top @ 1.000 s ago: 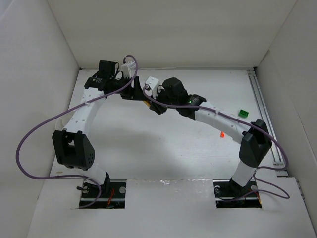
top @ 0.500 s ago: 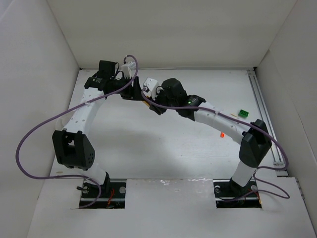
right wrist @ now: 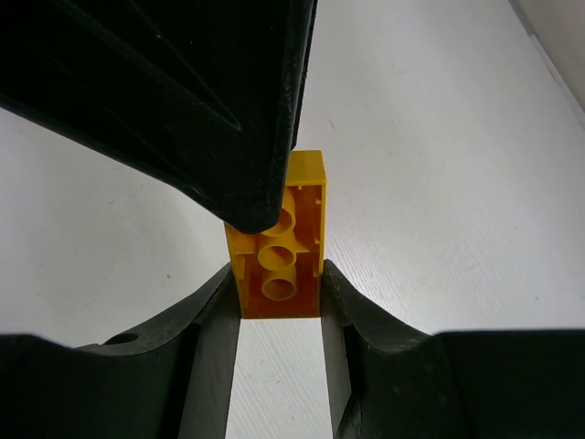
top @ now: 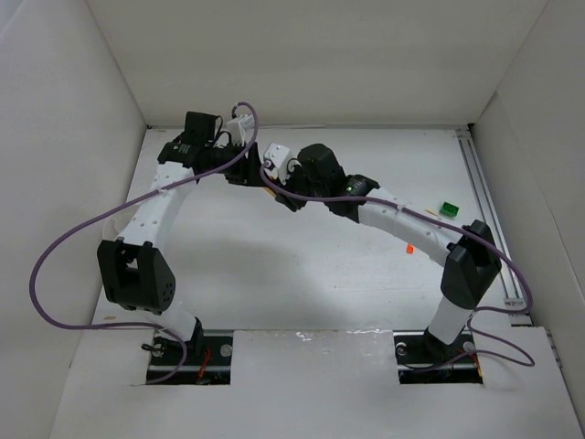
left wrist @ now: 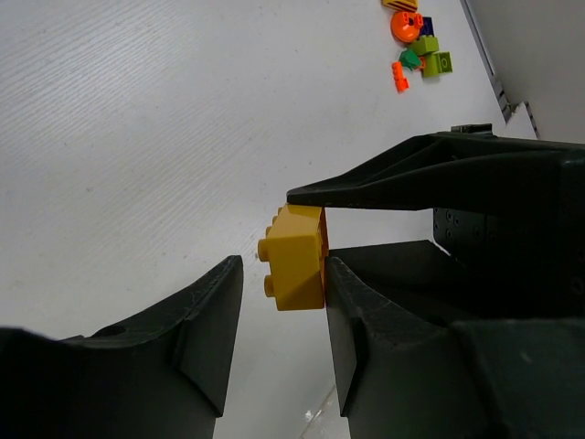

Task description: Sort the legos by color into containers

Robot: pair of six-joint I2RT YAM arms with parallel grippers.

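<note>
A yellow lego (right wrist: 276, 265) stands upright between my right gripper's (right wrist: 276, 274) jaws, which are shut on its lower end. My left gripper (left wrist: 281, 274) straddles the same yellow lego (left wrist: 297, 256): one pad touches it and a gap shows on the other side, so it is open. The two grippers meet above the floor at the back middle (top: 267, 183). More legos lie in a far pile: an orange one (left wrist: 404, 26) and green ones (left wrist: 437, 62). A green lego (top: 449, 208) and a small orange one (top: 409, 248) lie on the right. A white container is at the left, partly hidden by the left arm.
White walls close the floor in at the back and both sides. A metal rail (top: 494, 215) runs along the right edge. The purple cable (top: 55, 265) loops out left of the left arm.
My left gripper's jaws have narrowed around the yellow lego, and its wrist has shifted slightly. The right gripper has kept its hold and place.
</note>
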